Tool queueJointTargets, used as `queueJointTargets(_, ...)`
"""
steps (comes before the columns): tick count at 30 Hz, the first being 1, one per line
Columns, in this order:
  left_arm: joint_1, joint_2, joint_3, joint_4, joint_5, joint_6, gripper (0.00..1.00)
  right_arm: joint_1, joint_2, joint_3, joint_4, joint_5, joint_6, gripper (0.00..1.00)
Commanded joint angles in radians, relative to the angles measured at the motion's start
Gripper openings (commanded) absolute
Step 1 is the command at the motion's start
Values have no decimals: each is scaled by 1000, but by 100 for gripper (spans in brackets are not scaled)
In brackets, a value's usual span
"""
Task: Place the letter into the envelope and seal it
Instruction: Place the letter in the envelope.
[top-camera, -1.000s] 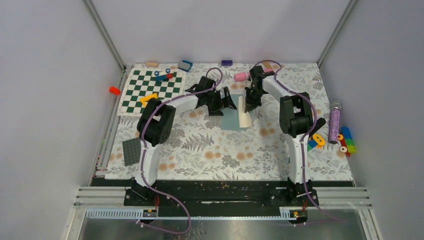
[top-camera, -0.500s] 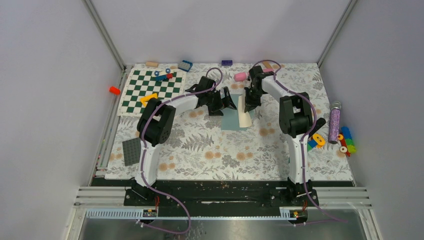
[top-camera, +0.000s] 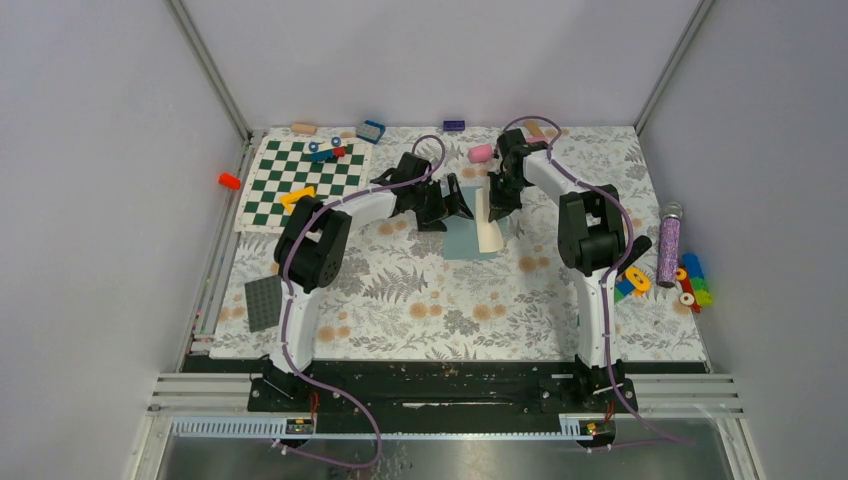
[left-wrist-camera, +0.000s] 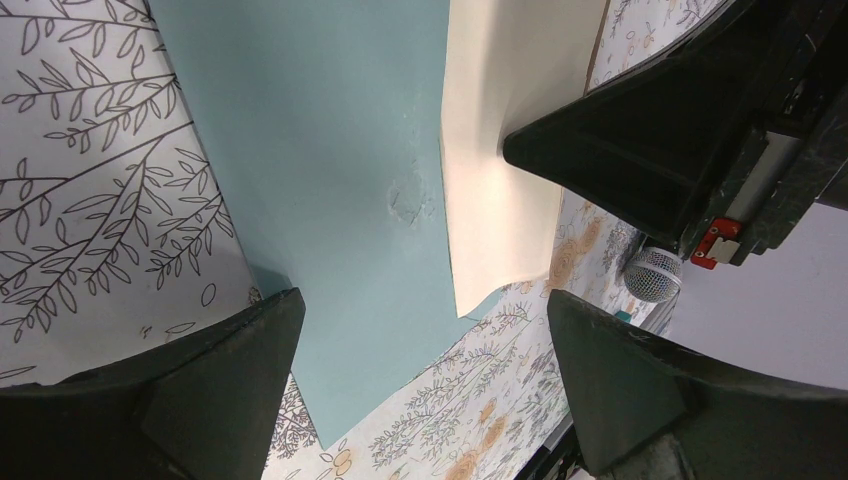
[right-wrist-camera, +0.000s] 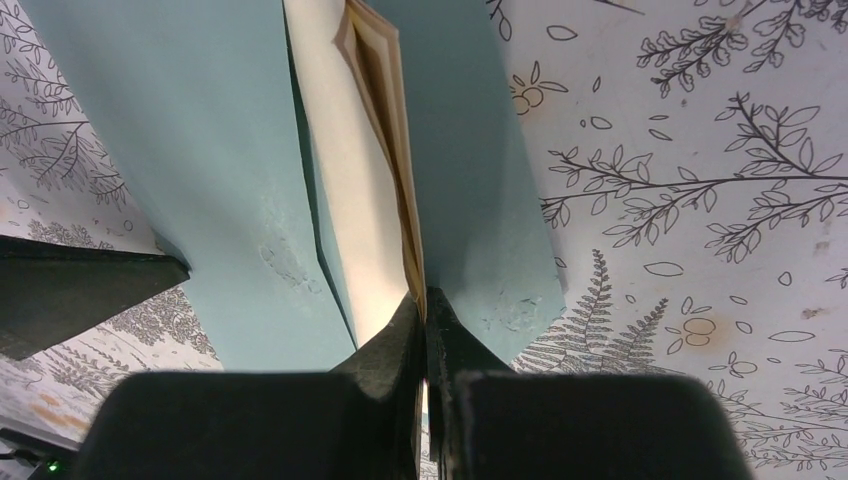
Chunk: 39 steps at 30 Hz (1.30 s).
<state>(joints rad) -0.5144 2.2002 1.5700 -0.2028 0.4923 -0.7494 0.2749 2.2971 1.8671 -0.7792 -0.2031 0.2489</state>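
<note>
While the right gripper (right-wrist-camera: 425, 305) pinches tight on the folded edge of the letter (right-wrist-camera: 355, 200), that cream sheet sits against the envelope (right-wrist-camera: 190, 170), with teal paper showing on both sides of it. The envelope lies flat on the worktop (top-camera: 420, 300), roughly halfway back and about midway across. The left gripper (left-wrist-camera: 420, 310) hangs just over the envelope, fingers spread wide, holding nothing at all.

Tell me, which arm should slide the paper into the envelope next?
Probably the right arm: the right gripper is shut on the folded letter, right over the envelope. The left gripper hangs open nearby, holding nothing.
</note>
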Motion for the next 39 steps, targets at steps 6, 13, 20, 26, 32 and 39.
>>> queueJointTargets(6,-15,21,-38,-36,-68,30,99,9,-36,101,-54,-27,-84,0)
queueJointTargets(13,-15,20,-39,-36,-71,32,99,6,21,252,-191,-43,-175,0)
queueJointTargets(20,-15,24,-37,-37,-65,31,99,6,25,221,-196,-120,-178,0)
queueJointTargets(26,-15,22,-32,-36,-65,30,99,7,-21,121,-148,-145,-193,0)
queueJointTargets(32,-18,22,-41,-34,-64,28,99,6,-22,104,-125,-101,-222,0)
queueJointTargets(39,-19,15,-40,-36,-69,26,99,6,-49,31,-57,-81,-196,0)
